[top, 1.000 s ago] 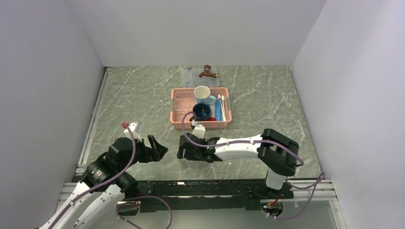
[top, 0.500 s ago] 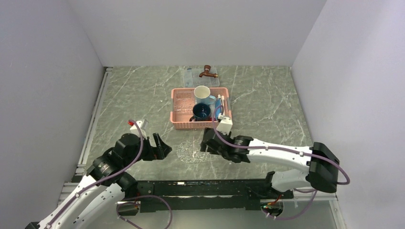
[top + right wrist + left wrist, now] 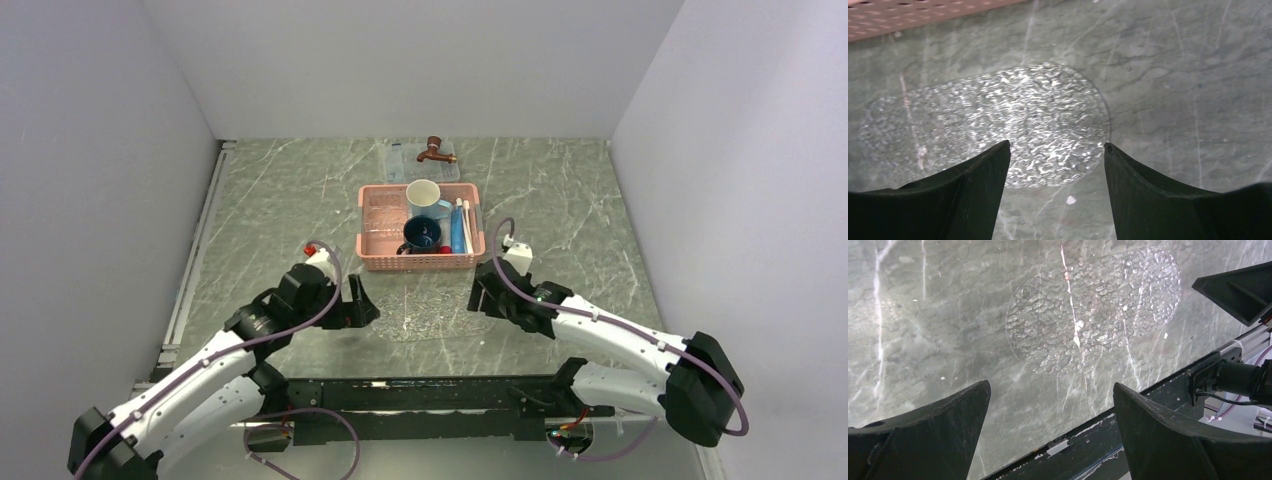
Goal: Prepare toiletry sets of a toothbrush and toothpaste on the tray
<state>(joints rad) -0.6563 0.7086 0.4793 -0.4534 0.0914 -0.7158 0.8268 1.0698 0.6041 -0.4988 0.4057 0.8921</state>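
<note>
Grippers of both arms hang open and empty. The left gripper (image 3: 365,305) has its jaws spread wide; the right gripper (image 3: 478,293) has its jaws well parted too. Between the two, just ahead of each pair of fingertips, a clear bumpy oval tray (image 3: 420,320) lies flat on the marble table (image 3: 560,210) with nothing on it. Beyond the grippers stands a pink lattice basket (image 3: 420,263). Inside it, nearer the right gripper, lie a blue toothpaste tube (image 3: 457,232) and a pale toothbrush (image 3: 466,226), beside a dark blue mug (image 3: 422,235) and a white mug (image 3: 422,193).
</note>
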